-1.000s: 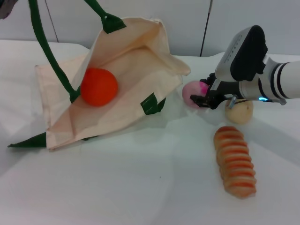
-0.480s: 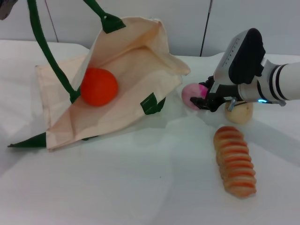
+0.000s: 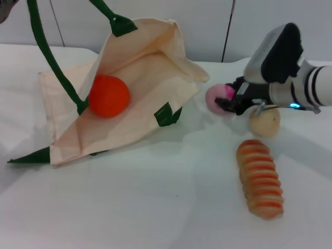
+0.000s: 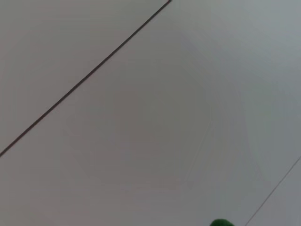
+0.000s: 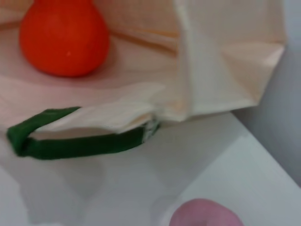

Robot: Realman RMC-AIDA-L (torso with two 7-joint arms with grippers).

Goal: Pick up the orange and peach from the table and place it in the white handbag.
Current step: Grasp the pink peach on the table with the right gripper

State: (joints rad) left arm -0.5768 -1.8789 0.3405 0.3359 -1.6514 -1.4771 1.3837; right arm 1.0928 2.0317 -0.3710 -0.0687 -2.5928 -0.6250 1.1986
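The orange (image 3: 109, 96) lies inside the open white handbag (image 3: 148, 59), which lies on its side at the left of the table. It also shows in the right wrist view (image 5: 63, 37), behind the bag's rim (image 5: 225, 61). My right gripper (image 3: 229, 102) is shut on the pale pink peach (image 3: 214, 96) and holds it just above the table, right of the bag's mouth. The peach's top shows in the right wrist view (image 5: 204, 214). A green handle (image 3: 45, 52) runs up to my left arm at the top left corner (image 3: 4, 9).
A pale beige round fruit (image 3: 264, 122) sits just right of the right gripper. A ridged orange-tan bread loaf (image 3: 259, 179) lies in front of it. The left wrist view shows only a wall and a bit of green strap (image 4: 221, 222).
The right gripper has closed on the peach and lifted it a little, up and slightly to the right. The bag and the orange have not moved.
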